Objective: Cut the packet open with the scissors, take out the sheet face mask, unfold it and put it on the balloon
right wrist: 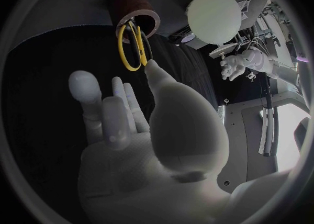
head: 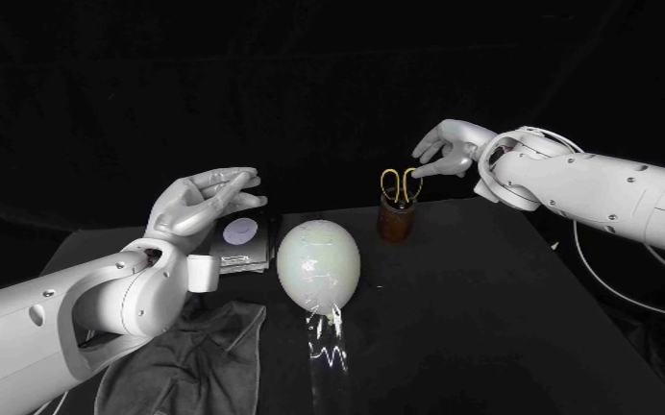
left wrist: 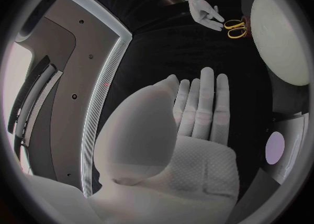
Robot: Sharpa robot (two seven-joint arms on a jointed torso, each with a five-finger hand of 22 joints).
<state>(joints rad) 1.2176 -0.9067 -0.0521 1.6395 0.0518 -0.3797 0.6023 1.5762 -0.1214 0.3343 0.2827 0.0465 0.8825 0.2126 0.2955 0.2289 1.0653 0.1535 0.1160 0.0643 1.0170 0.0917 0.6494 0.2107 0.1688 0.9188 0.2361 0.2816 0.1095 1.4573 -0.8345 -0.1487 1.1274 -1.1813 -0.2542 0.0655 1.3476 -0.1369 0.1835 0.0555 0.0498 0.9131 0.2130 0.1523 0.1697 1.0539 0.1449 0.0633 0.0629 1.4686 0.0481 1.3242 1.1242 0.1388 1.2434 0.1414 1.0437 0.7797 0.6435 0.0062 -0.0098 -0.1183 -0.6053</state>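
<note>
Reaching down, right hand (head: 451, 151) touches the scissors (head: 402, 184) in the holder (head: 397, 223), fingers (head: 424, 171) partly curled; left hand (head: 201, 202) hovers empty, fingers straight, over the packet (head: 244, 242).

Head: above, facing 12 o'clock, down on tabletop (head: 471, 338)
Left wrist: close behind left hand (left wrist: 190, 135)
Right wrist: close behind right hand (right wrist: 144, 140)
Shared: scissors (head: 401, 184), balloon (head: 319, 261)

Balloon (head: 319, 261) between packet (head: 244, 242) and scissors (head: 401, 184)
</note>
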